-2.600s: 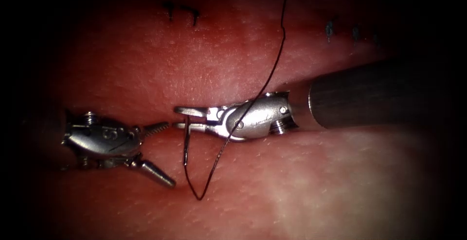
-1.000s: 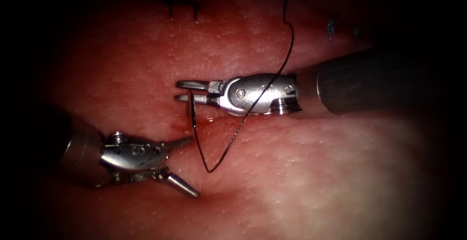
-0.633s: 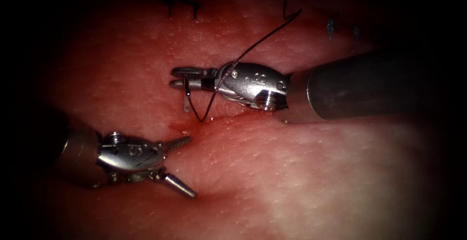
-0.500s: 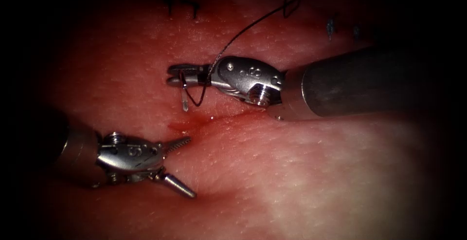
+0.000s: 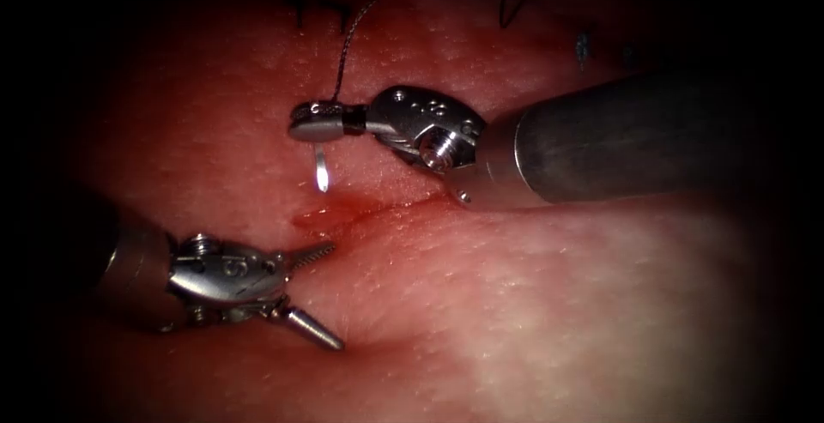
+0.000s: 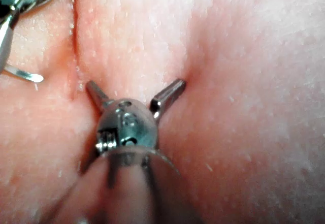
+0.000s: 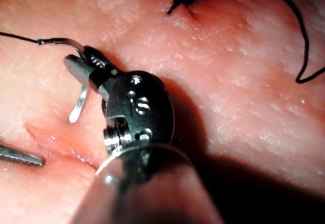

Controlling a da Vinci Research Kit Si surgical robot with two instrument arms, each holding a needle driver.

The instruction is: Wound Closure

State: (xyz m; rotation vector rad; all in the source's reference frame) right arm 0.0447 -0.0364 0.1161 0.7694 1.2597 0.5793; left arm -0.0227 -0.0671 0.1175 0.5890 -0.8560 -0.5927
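My right tool comes in from the right, jaws shut on the curved needle between its middle and its thread end. The needle is out of the tissue; its tip hangs down just above the left end of the cut. Dark thread rises from the needle's tail toward the far side. In the right wrist view the right tool grips the needle, with thread trailing off its tail. My left tool sits below the cut's left end, jaws open and holding nothing; the same open jaws rest close to the tissue.
Red fluid pools at the cut's left end. Earlier stitches and dark marks sit on the far tissue. A slack thread loop lies beside the right shaft. The tissue bulges pale at the near right.
The right tool rolled its wrist and shifted slightly up and left, swinging the needle tip downward; the thread loop below it swung up over the jaws. The left tool dropped lower early, then held.
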